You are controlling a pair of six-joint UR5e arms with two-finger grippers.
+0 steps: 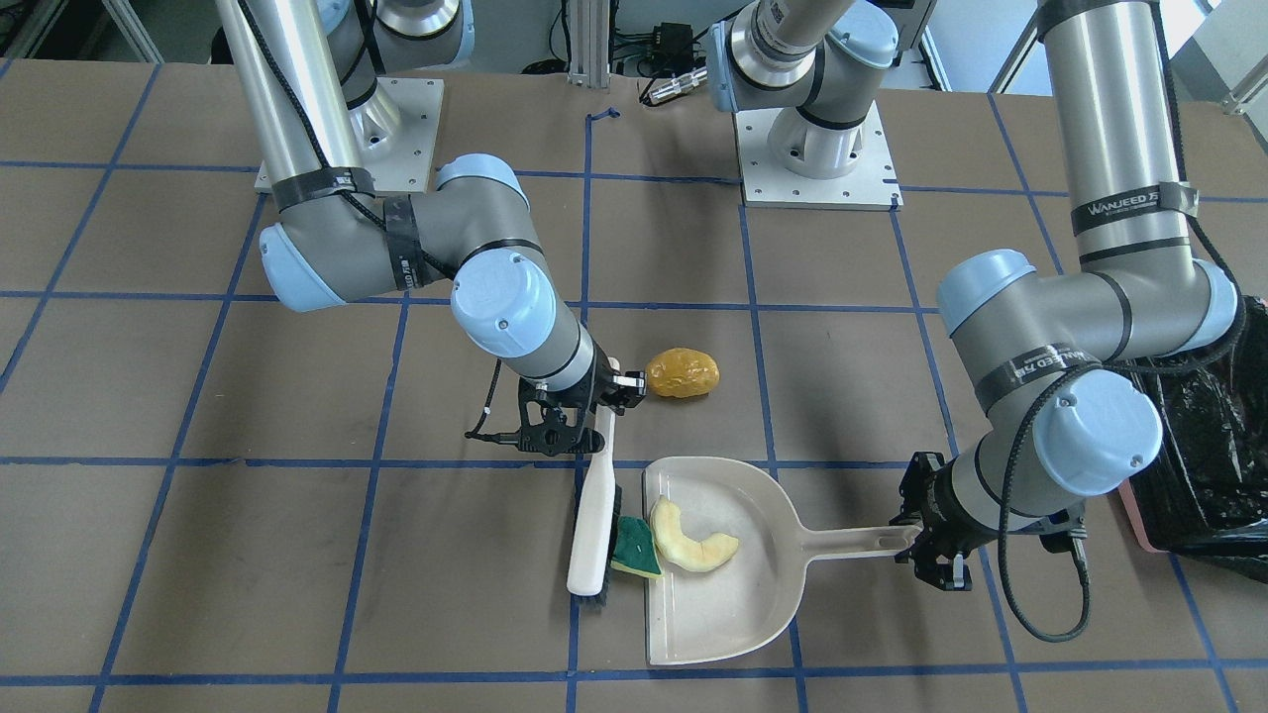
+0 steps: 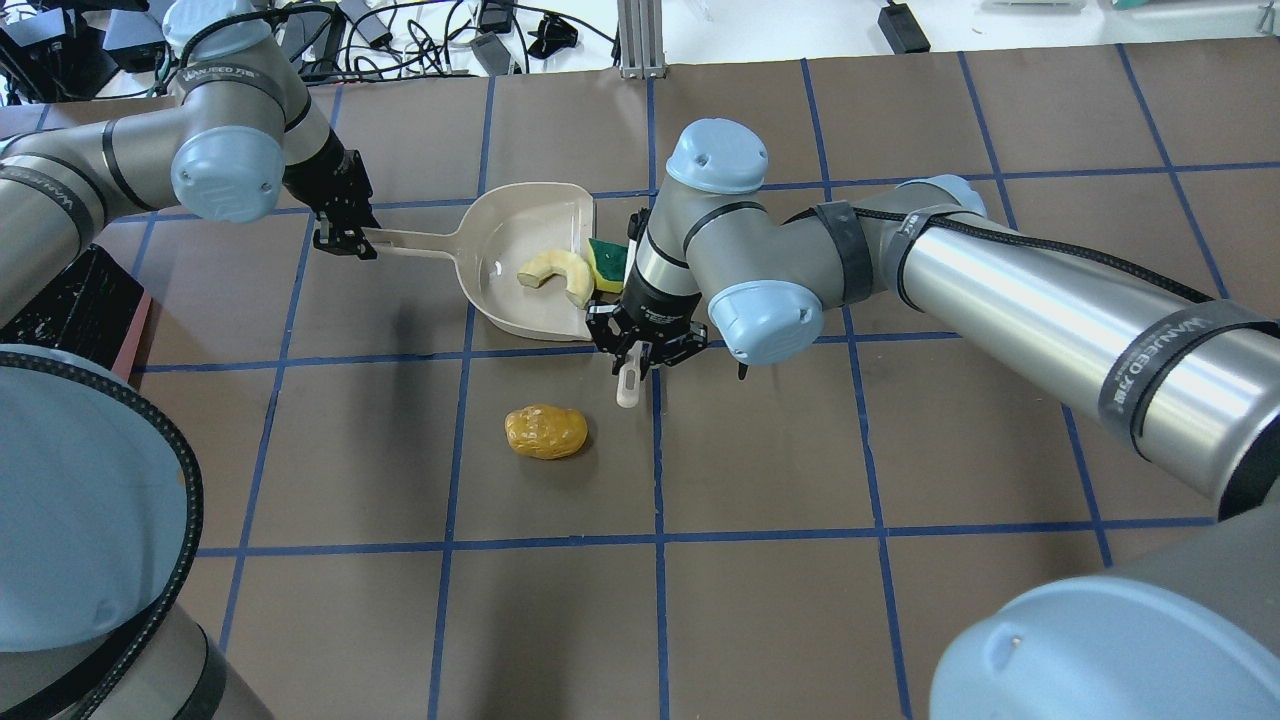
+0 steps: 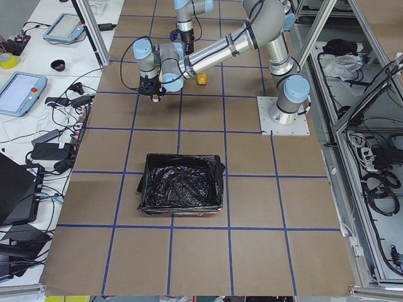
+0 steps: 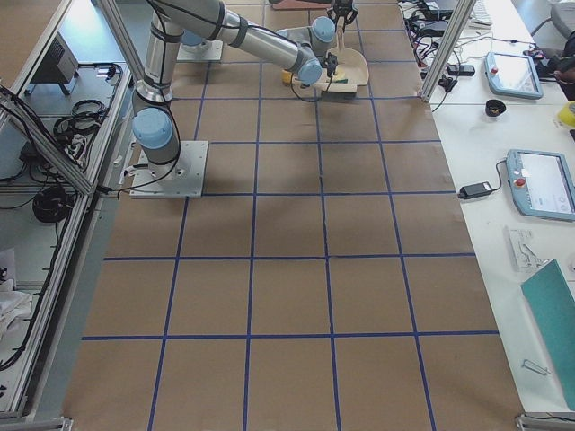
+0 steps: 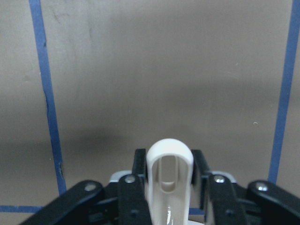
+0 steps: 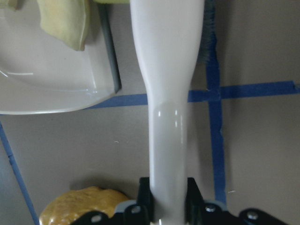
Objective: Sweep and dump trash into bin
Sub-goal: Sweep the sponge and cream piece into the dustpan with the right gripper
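Note:
My left gripper [image 1: 916, 540] is shut on the handle of the beige dustpan [image 1: 733, 604], which lies flat on the table. The pale cream crescent slice [image 1: 693, 540] lies inside the pan. The green-and-yellow sponge wedge [image 1: 636, 547] sits at the pan's open lip, against the bristles of a white brush [image 1: 594, 515]. My right gripper [image 1: 602, 396] is shut on the brush's handle [image 6: 168, 93]. The orange-yellow potato-like piece [image 1: 683, 373] lies on the table beside my right gripper, outside the pan. The pink bin [image 3: 182, 189] with its black bag stands behind my left arm.
The table is brown paper with a blue tape grid. The bin's black bag [image 1: 1204, 456] shows at the right edge of the front view, close to my left arm's elbow. Both arm bases [image 1: 817, 158] are bolted at the table's robot side.

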